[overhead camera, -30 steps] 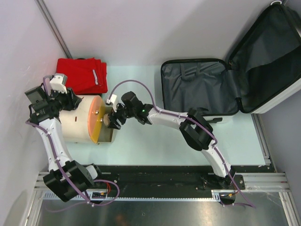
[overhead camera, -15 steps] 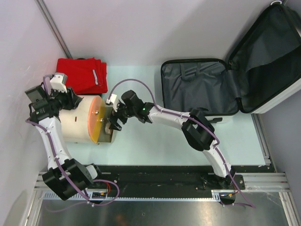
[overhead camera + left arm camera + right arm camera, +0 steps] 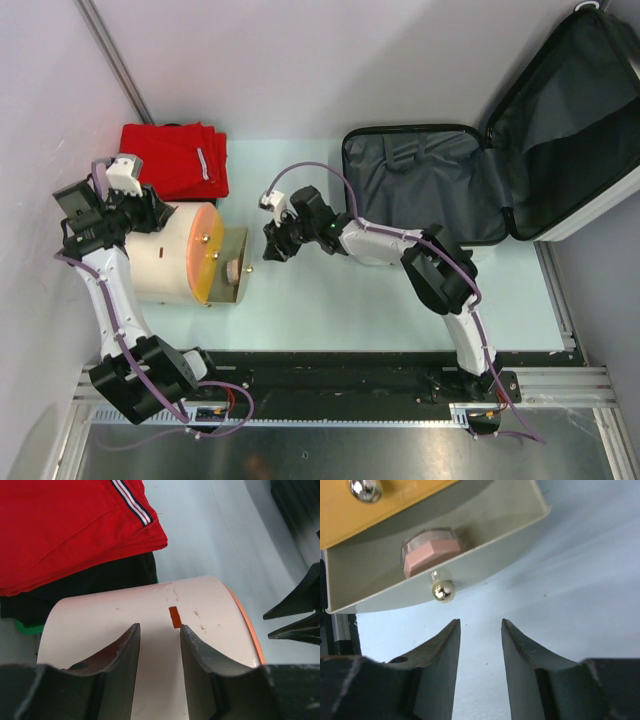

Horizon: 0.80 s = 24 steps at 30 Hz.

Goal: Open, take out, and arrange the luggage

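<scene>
The luggage lies open at the back right, its dark grey lining showing and its lid leaning up against the wall. My right gripper is open and empty over the table, a short way right of a cream cylinder. The cylinder's small drawer stands pulled out. In the right wrist view my gripper is just short of the drawer's metal knob, and a pink faceted piece lies inside. My left gripper is open on top of the cylinder.
Folded red clothes lie at the back left behind the cylinder, over something black with a green edge. Walls close in on the left and back. Pale table surface lies between the cylinder and the luggage.
My right gripper has let go at the drawer front and drawn back to the right. The drawer stays pulled out with the pink piece showing. The left arm has hardly moved.
</scene>
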Tool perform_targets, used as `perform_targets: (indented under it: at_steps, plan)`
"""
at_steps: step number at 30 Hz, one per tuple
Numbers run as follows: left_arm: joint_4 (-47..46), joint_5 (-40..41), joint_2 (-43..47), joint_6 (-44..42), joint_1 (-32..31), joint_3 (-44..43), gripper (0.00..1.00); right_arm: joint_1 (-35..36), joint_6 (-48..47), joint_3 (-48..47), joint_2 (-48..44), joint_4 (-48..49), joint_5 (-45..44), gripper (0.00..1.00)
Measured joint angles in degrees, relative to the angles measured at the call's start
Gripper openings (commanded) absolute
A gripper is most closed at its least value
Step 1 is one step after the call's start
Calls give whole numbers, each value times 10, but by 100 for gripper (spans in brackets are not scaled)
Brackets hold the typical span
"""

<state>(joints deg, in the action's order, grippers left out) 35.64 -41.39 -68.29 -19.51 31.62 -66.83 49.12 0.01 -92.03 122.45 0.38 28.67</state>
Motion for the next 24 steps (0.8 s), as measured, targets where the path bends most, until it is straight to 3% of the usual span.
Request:
perform_targets:
  at_steps: [7,18,24]
  plan:
    - [0,0,1,0,0,1,43,33,24,10,8,21,14,38]
    - [-7,1,4,0,0,7,43,76,89,-130,132,84,9,40]
    - [-9,1,4,0,0,9,43,71,119,-139,161,124,4,45]
